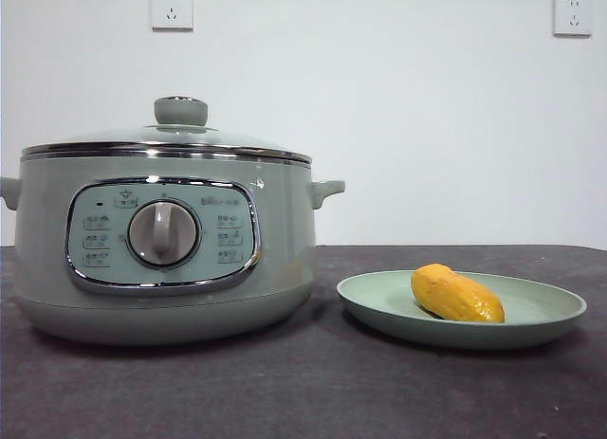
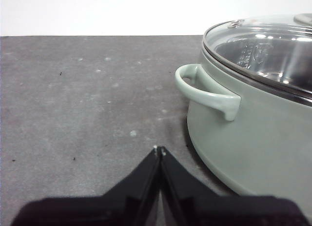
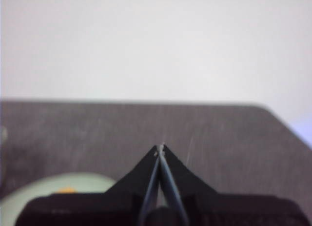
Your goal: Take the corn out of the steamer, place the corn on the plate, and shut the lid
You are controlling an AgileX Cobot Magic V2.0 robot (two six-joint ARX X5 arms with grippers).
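Resting already on the shallow pale green plate (image 1: 531,311), the stubby yellow-orange corn (image 1: 456,294) points toward four o'clock, apparently nearer the empty, pinched-together right gripper (image 3: 160,147) than the likewise closed left gripper (image 2: 159,149).

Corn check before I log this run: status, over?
Corn on plate, untouched. Lid seated on steamer. Left gripper shut, empty, beside steamer; right gripper shut, empty, near plate. Nothing in the way.
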